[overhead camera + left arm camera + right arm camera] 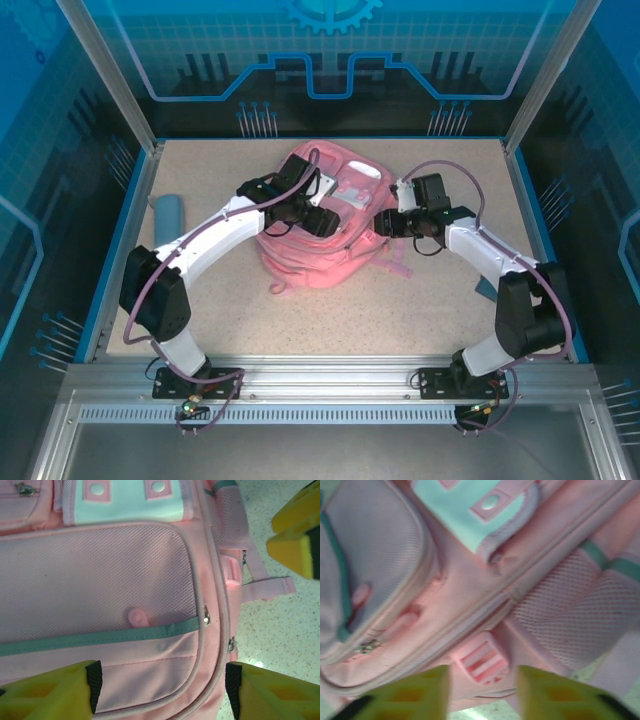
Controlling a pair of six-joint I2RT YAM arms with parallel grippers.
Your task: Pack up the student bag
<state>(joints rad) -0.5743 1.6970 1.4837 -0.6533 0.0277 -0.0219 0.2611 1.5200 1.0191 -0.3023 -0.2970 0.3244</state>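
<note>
The student bag (pixel 320 258) lies flat on the table (pixel 420 310), at its far middle. My left gripper (pixel 320 220) hangs over the bag's front pocket (pixel 100 580). My right gripper (pixel 388 222) hangs at the bag's right edge, above a side buckle (pixel 480 662). A pencil case (pixel 168 214) lies well apart, by the table's left edge.

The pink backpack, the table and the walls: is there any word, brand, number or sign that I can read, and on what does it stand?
No words, brands or numbers can be read in any view.
student bag: its pale mint panel carries plain snap buttons, no print.
gear-shaped emblem on the back wall: a picture sign, no letters.
light-blue case: too small to tell whether it bears a label.
</note>
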